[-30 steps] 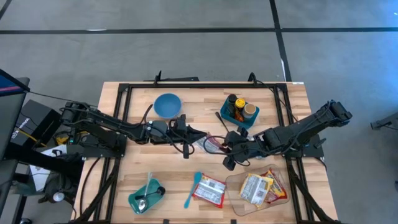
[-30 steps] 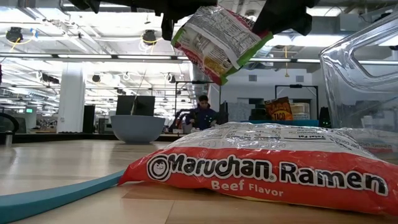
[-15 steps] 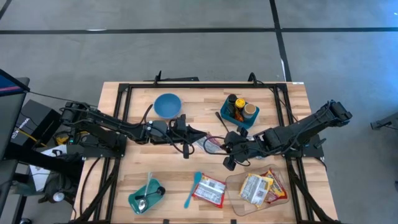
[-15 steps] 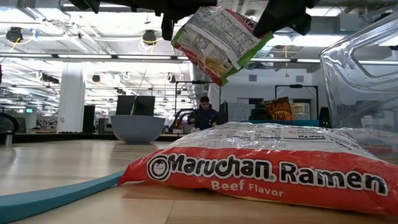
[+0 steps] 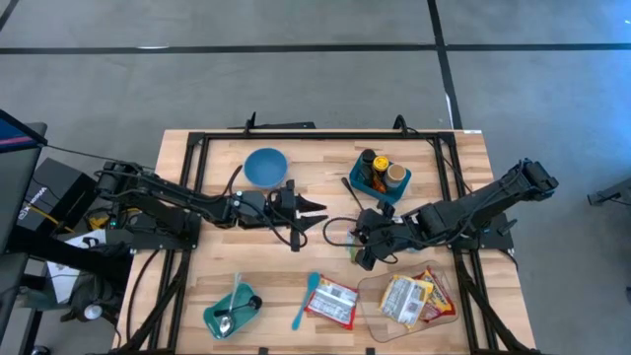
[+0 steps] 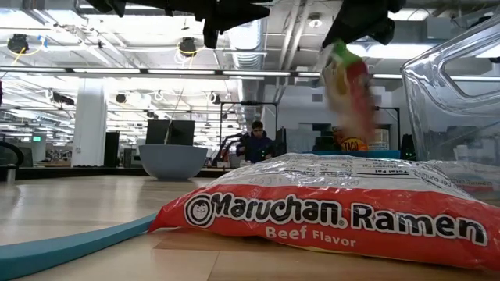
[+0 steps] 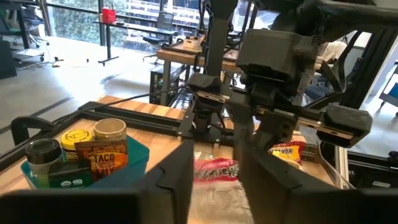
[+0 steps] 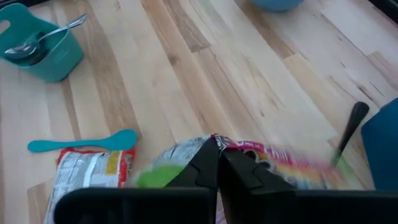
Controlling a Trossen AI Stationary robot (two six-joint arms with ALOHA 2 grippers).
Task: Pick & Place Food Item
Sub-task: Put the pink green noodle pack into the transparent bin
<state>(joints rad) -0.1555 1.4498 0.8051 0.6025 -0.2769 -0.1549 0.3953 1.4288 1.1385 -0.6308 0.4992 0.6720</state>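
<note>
A green-and-red ramen packet (image 6: 348, 87) hangs in the air over the middle of the table, blurred, with my right gripper (image 5: 359, 242) shut on it. My left gripper (image 5: 319, 212) stands level just to the packet's left, open, with nothing between its fingers. In the left wrist view the packet (image 7: 215, 168) shows beyond its spread fingers, under the right gripper. A second ramen packet, beef flavor (image 5: 332, 302), lies flat near the front edge. My right gripper pinches the packet's upper edge (image 8: 244, 149) between its two shut fingers. The fingers slant down from the table's right side. The packet hangs below them, clear of the table (image 6: 348, 87).
A clear tub (image 5: 375, 288) with snack packets sits at the front right. A teal spatula (image 5: 304, 300) and a teal cup with spoons (image 5: 232, 311) lie near the front. A blue bowl (image 5: 265, 166) and a teal bin of condiments (image 5: 380, 176) stand at the back.
My left gripper has opened and let go of the packet. The packet, held spread between both grippers before, has swung down toward the right and now hangs from my right gripper alone. Both arms have stayed in place.
</note>
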